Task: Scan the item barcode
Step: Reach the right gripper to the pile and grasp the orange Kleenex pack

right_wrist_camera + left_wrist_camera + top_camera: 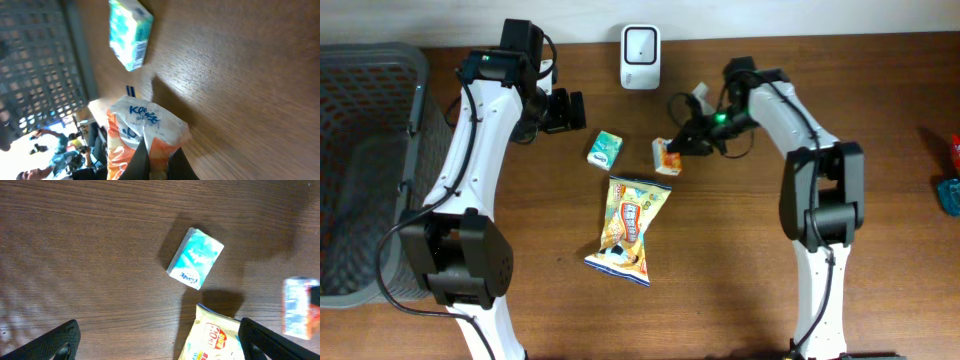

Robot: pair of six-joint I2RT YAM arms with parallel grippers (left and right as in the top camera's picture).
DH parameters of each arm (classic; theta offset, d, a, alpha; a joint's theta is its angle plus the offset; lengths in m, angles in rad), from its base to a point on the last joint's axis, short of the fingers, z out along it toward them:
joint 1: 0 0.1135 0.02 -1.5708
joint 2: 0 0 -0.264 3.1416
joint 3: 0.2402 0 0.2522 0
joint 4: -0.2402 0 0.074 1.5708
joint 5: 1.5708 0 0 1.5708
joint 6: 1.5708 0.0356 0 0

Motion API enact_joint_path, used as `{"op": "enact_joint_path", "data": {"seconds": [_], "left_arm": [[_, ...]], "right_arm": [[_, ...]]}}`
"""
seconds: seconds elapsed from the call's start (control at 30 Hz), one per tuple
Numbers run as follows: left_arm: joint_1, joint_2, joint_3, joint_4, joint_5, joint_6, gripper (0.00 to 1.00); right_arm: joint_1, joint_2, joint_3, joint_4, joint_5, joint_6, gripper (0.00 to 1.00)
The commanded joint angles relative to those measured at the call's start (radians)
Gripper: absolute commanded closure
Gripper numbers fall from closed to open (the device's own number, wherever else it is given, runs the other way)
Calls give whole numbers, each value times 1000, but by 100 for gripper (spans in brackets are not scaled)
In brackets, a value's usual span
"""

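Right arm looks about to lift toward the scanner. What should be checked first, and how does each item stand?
1. Grip: right gripper shut on the orange packet: ok.
2. Barcode side of the packet known: cannot tell.
3. No item lying between packet and scanner: ok.
4. Other arm: left gripper open, holding nothing: ok.
5. Neighbours: tissue pack and snack bag apart from the packet: ok.

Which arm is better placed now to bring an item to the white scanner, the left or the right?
Right. The right gripper is shut on the small orange packet, not far from the scanner. The left gripper is open and holds nothing, hovering by the tissue pack.
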Motion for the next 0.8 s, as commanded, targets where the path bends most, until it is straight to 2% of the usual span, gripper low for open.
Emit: {"op": "enact_joint_path", "data": {"seconds": [0.0,0.07,0.2,0.33,0.43,0.47,0.53,0.6,0.63,0.67,0.7,0.77], "left_arm": [[0,2,1,2,10,1,1],[0,2,1,2,10,1,1],[0,2,1,2,10,1,1],[0,2,1,2,10,1,1],[0,2,1,2,10,1,1],[0,2,1,2,10,1,1],[0,2,1,2,10,1,1],[0,2,1,2,10,1,1],[0,2,1,2,10,1,1],[0,2,1,2,10,1,1],[0,2,1,2,10,1,1],[0,2,1,2,10,1,1]], "right_arm": [[-31,5,-14,-28,-254,-224,96],[-36,5,-21,-48,-275,-286,96],[-34,5,-23,-49,-185,-281,96],[-33,5,-23,-58,-180,-282,96],[-27,5,-23,-55,-53,-279,96],[-27,5,-23,-48,52,-216,96],[-27,5,-23,-2,315,20,96],[-23,5,-23,12,430,111,96],[-19,5,-23,11,473,132,74],[-15,5,-23,11,495,132,40],[-10,5,-23,6,517,132,24],[-1,3,-22,-14,541,140,18]]}}
